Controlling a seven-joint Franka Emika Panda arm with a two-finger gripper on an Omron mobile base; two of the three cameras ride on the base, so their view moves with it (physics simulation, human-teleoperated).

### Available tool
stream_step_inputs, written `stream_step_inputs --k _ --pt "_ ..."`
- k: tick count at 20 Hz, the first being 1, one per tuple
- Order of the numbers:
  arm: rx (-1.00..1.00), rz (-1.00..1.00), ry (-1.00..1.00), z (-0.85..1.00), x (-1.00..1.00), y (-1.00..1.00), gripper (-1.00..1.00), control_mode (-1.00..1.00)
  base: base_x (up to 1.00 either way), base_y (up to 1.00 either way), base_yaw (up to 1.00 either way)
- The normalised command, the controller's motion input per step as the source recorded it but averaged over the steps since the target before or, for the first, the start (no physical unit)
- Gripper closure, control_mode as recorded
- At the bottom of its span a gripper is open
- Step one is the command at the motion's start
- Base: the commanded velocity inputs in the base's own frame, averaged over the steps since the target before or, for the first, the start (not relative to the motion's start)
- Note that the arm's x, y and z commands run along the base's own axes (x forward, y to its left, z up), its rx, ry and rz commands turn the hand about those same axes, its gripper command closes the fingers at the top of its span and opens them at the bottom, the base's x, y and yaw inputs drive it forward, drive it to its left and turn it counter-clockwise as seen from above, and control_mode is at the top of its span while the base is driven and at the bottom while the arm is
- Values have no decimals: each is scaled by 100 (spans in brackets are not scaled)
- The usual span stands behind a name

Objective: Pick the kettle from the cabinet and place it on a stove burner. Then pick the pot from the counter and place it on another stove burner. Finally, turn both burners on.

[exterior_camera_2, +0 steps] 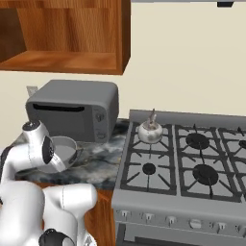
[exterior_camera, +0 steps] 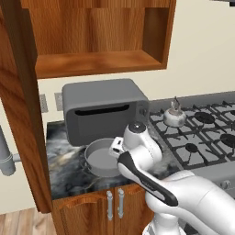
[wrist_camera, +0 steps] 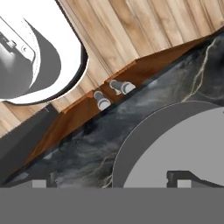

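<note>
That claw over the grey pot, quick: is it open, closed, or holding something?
Gripper: open, holding nothing; its fingers are spread wide above the pot.

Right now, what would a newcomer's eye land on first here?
The small silvery-white rounded kettle sits on the back-left burner of the grey six-burner stove. The wide grey metal pot rests on the dark marbled counter before a boxy grey microwave, the white arm bending over it.

Cream wall [exterior_camera_2: 192, 57], grey microwave [exterior_camera: 103, 110] against it, pale plank floor [wrist_camera: 144, 30] below brown base cabinets [exterior_camera: 87, 206].
</note>
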Motion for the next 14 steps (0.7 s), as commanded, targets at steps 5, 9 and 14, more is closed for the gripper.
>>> stream_step_inputs --k 5,9,14 --pt "-2 -2 4 -26 19 7 -100 -100 0 0 0" --pt "-2 -2 5 -26 19 7 -100 -100 0 0 0" --pt "-1 -3 5 -21 20 6 -100 -100 0 0 0"
